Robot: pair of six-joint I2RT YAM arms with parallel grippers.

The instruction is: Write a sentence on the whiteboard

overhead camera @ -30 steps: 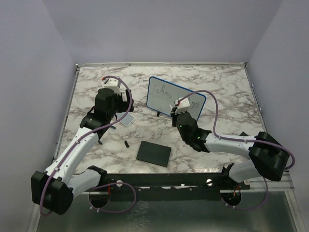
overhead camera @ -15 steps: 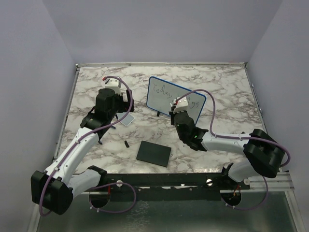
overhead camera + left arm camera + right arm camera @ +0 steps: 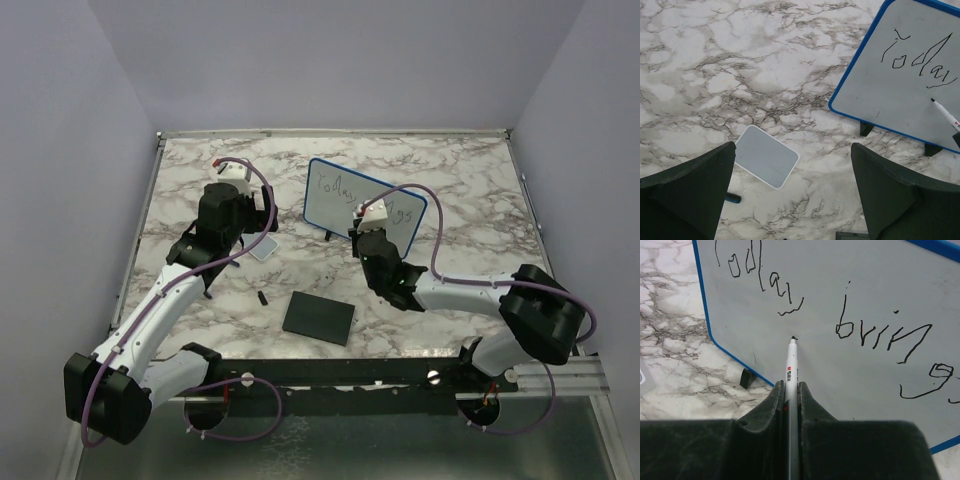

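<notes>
The left hand point(image 3: 793, 146) hangs over the counter point(image 3: 470, 170) with its fingers spread wide and nothing between them; just ahead of it and below lies a small pale tile point(image 3: 766, 163), flat on the marble; a black pad point(image 3: 318, 317) lies nearer the arm bases, well apart from that hand. Ahead of the left hand and off to its right stands the whiteboard point(image 3: 905, 95), leaning back on its two black feet near the middle of the counter. The right hand point(image 3: 791, 386) is right up against the board's lower front, its fingers pressed together on a marker point(image 3: 791, 367) that sticks straight out ahead of them; the black tip sits at the board's face just under the first word, though whether it touches I cannot tell. The sentence point(image 3: 844, 310) runs ahead of that hand; "Today" up to its left, "bring" and a few more strokes to its right.
</notes>
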